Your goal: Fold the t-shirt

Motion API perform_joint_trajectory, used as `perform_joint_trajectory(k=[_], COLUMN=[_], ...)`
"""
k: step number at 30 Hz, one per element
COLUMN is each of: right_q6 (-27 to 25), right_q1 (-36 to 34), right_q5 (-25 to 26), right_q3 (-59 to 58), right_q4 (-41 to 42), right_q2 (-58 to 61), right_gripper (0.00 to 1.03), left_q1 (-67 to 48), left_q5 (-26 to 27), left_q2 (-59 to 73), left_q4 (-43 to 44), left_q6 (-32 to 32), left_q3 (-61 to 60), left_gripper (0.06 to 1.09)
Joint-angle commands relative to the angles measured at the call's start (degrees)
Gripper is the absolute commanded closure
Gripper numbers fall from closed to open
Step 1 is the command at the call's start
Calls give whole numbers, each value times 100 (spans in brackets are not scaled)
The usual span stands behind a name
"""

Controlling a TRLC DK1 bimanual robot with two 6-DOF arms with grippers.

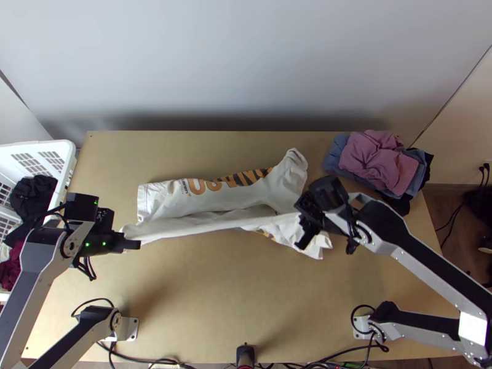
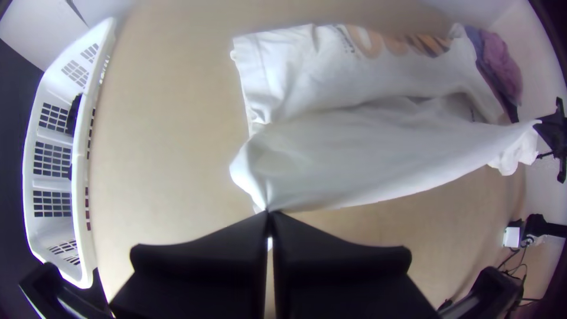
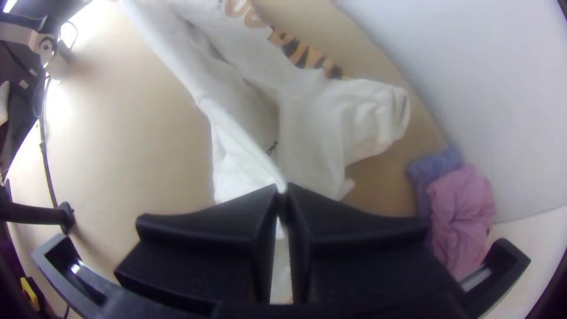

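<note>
Top view: t-shirt (image 1: 212, 198) mid-frame on tabletop (image 1: 203, 295), rumpled, orange/black print along upper side; near edge stretched taut btwn grippers.
L gripper (image 1: 131, 244): ctr-left of frame, fingers closed on one end of that edge.
R gripper (image 1: 302, 218): R of ctr, fingers pinching edge's other end, loose cloth just below.
Clothes pile (image 1: 376, 161): upper R, pink atop blue.
Basket (image 1: 69, 161): L edge, w/ dark clothes (image 1: 34, 194).
</note>
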Motion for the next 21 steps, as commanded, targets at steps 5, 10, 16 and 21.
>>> perform_joint_trajectory(k=[5,10,16,21], right_q6=[-487,-733,-1014,-1198], right_q1=[-406,-599,-801,-1012], right_q5=[-5,-5,-5,-14], right_q3=[692,903,1298,1641], right_q4=[248,380,406,441], right_q2=[673,937,1297,1701], right_gripper=[100,100,100,100], left_q1=[48,145,206,206], left_q5=[-399,-513,-601,-706], left_q2=[32,278,604,1008], left_q4=[295,541,972,1271], left_q6=[300,414,590,651], left_q3=[145,409,717,1016], left_gripper=[105,105,105,105])
